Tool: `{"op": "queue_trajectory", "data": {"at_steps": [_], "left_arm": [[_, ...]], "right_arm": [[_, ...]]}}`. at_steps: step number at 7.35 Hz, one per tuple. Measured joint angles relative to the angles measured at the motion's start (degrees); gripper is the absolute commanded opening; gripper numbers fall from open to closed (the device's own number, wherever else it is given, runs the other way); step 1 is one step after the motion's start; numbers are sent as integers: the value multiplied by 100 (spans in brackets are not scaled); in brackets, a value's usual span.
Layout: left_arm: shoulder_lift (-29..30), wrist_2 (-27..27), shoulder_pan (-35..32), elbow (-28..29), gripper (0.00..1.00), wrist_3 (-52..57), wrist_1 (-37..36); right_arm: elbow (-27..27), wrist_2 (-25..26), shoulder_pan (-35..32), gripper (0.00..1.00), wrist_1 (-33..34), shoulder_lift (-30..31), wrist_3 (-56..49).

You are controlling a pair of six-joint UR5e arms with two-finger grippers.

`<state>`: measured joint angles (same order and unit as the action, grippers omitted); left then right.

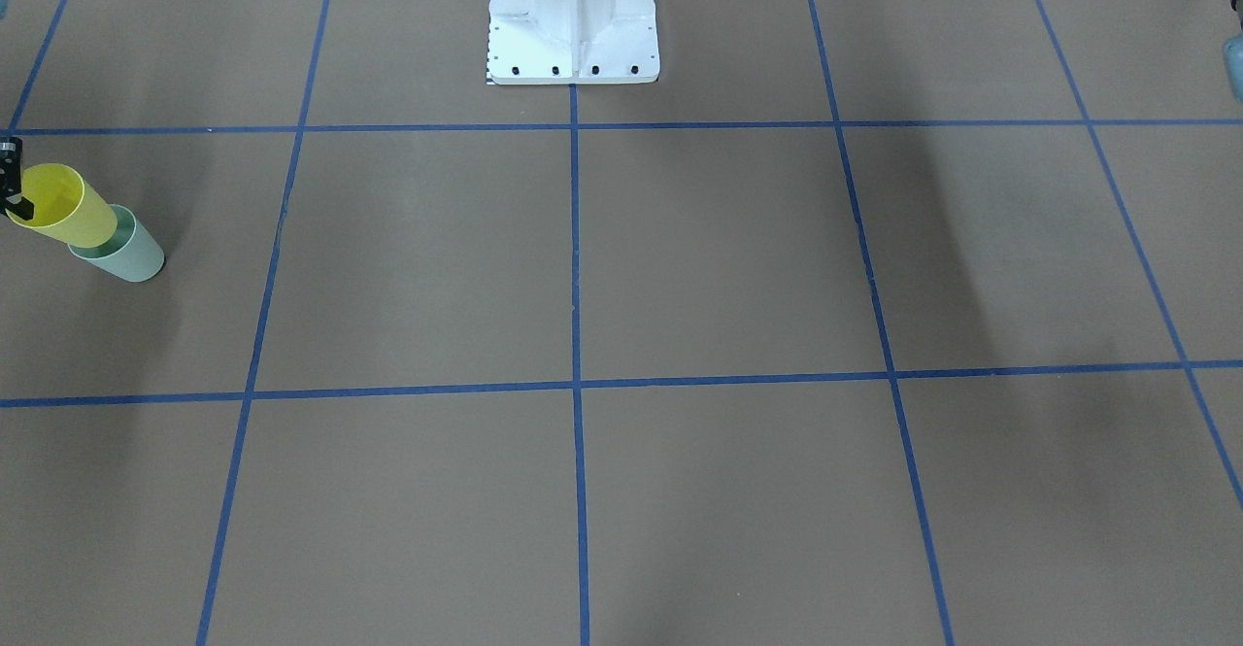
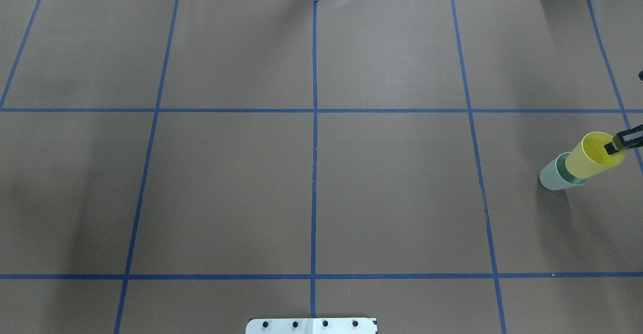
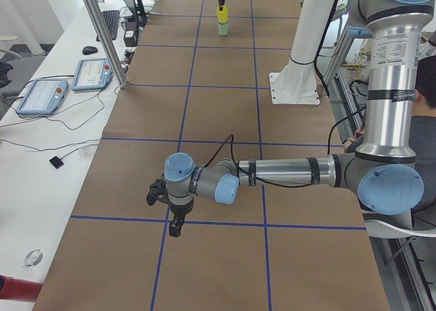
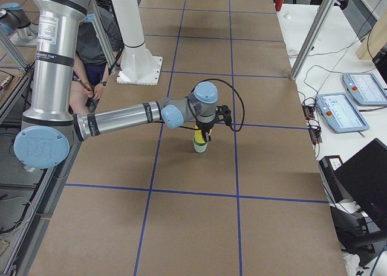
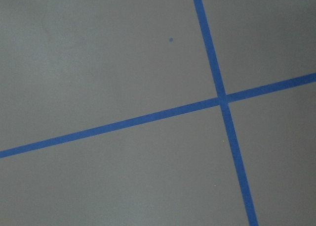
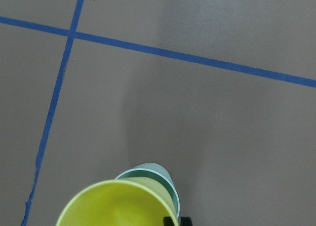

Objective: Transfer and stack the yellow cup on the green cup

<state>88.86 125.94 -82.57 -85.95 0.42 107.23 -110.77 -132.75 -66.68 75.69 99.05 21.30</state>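
Table (image 2: pixel 392 188): brown, blue tape grid. Left arm (image 3: pixel 286 171) is stretched low over it, with the left gripper (image 3: pixel 175 228) pointing down above a grid line; can't tell if its fingers are apart. Right arm (image 4: pixel 121 116) reaches the stack at 3 o'clock in the overhead view. Green cup (image 2: pixel 552 177) stands upright on the table, mouth up. Yellow cup (image 2: pixel 585 165) is nested in it, base down, long axis vertical, upper half sticking out. Right gripper (image 2: pixel 612 148) is clamped on the yellow rim at 3 o'clock, one finger inside.
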Motion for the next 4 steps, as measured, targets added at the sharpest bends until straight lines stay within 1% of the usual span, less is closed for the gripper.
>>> {"op": "queue_trajectory", "data": {"at_steps": [1,2,4], "left_arm": [[-22,51,-21,-28,100,2,0],[-28,70,-33,-39,100,2,0],[-31,79,-38,-44,100,1,-1]], "right_arm": [[12,3,31,42,-1,-1,1],[16,2,66,99,-1,-9,-1],[17,1,97,100,-7,-44,-8]]}}
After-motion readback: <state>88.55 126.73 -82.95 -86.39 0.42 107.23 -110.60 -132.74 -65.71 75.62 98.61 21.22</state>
